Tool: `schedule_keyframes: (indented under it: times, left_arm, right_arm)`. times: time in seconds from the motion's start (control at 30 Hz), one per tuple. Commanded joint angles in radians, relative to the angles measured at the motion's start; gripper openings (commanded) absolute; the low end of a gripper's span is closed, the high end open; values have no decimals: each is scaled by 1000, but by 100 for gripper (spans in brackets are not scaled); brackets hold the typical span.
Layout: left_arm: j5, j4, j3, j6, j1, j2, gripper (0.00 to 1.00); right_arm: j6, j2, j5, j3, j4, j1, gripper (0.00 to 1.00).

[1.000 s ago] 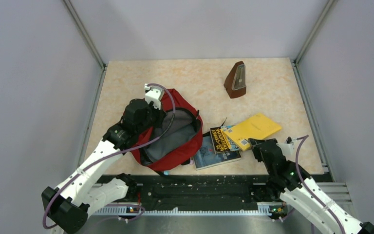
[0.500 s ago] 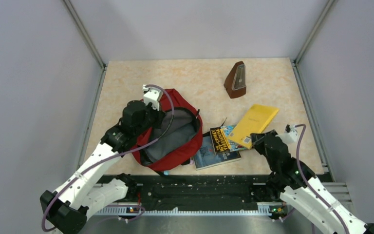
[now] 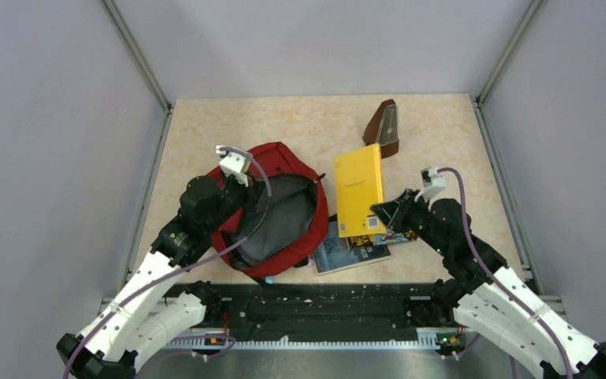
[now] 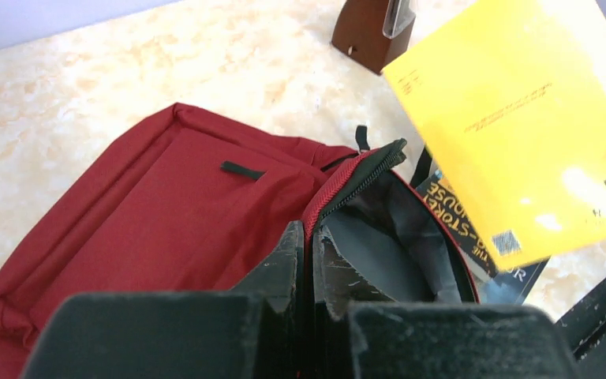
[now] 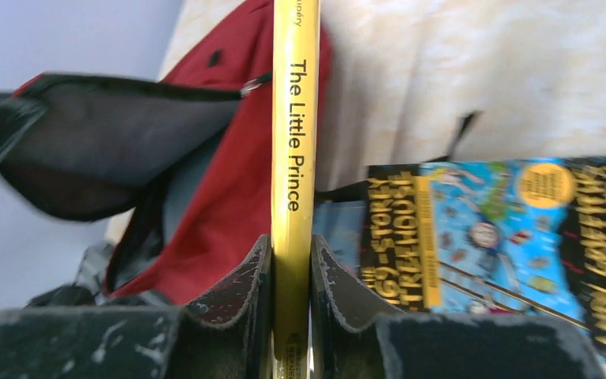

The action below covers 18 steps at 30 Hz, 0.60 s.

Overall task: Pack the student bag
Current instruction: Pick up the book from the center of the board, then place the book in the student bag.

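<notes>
The red student bag point(image 3: 293, 237) lies on the table at centre left, its mouth open and the grey lining showing. My left gripper point(image 3: 241, 188) is shut on the bag's upper zipper edge point(image 4: 346, 183) and holds the opening up. My right gripper point(image 3: 385, 215) is shut on a yellow book point(image 3: 359, 188), "The Little Prince" point(image 5: 290, 126), and holds it lifted just right of the bag's mouth. The yellow book also shows in the left wrist view point(image 4: 521, 118).
Two more books lie on the table under the yellow one: a black and blue "Treehouse" book point(image 5: 481, 229) and a dark blue one point(image 3: 346, 254). A brown metronome point(image 3: 387, 126) stands at the back.
My right gripper has lifted the yellow book off the other books and swung it left toward the bag's opening. My left gripper has shifted slightly up, still holding the bag's edge.
</notes>
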Motion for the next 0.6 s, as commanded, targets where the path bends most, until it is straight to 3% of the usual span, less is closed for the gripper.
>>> schedule_keyframes:
  times: [0.0,0.27,0.57]
  left_arm:
    - [-36,133,61,-62,5,10,0]
    - [-166,117,212,-129,7,111,0]
    - [-251,118,317,-116,21,241,0]
  right_arm:
    - [-15,57,-296,130,255,-3,0]
    - [129,87,-451,159,329,17,0]
    - [154,116,-475,122,335,145,0]
